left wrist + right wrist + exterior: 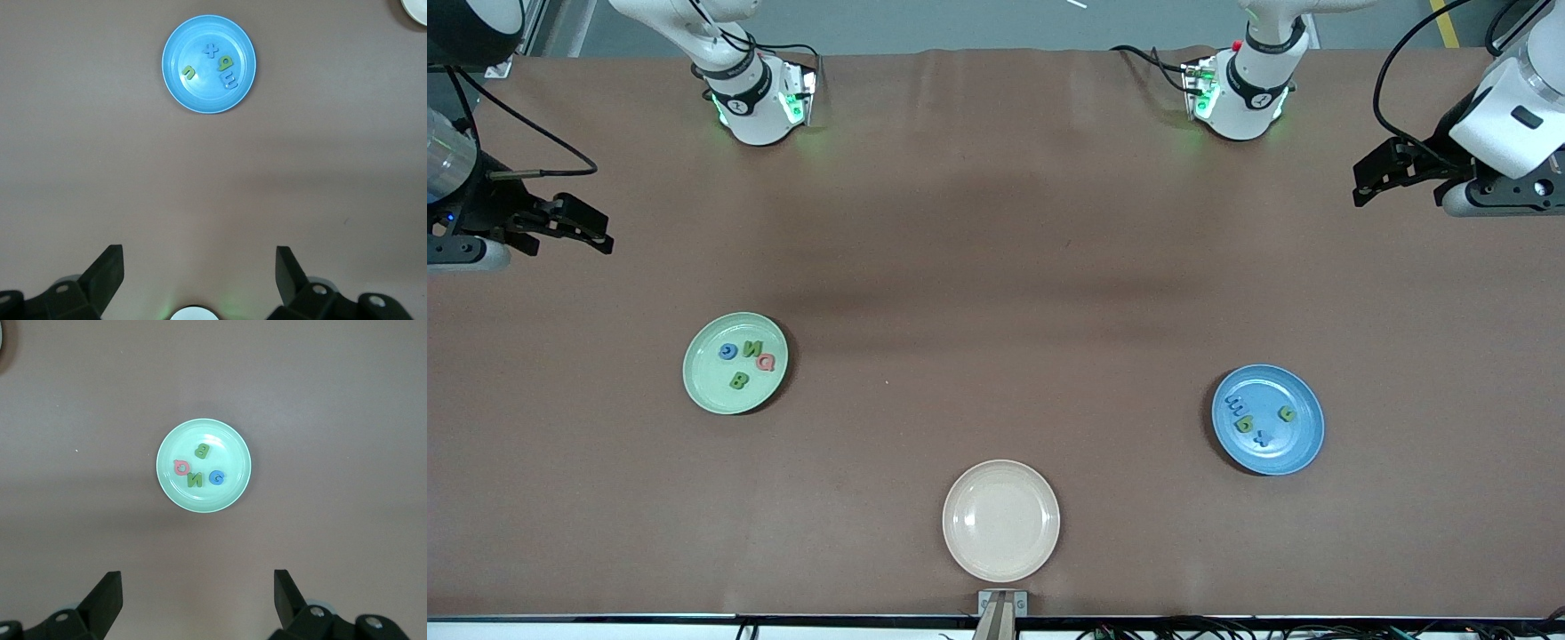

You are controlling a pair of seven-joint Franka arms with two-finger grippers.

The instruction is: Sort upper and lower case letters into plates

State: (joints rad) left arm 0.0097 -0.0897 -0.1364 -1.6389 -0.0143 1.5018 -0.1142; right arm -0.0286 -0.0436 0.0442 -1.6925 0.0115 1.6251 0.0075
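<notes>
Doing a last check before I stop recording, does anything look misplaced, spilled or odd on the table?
Nothing stands out. Four capitals lie in the pale green plate, four small letters in the blue plate, the cream plate holds nothing, and both grippers wait open at the table's ends.

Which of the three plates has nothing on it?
The cream-beige plate, the one nearest the front camera. The pale green plate holds four capital letters, and the blue plate holds four small ones.
</notes>
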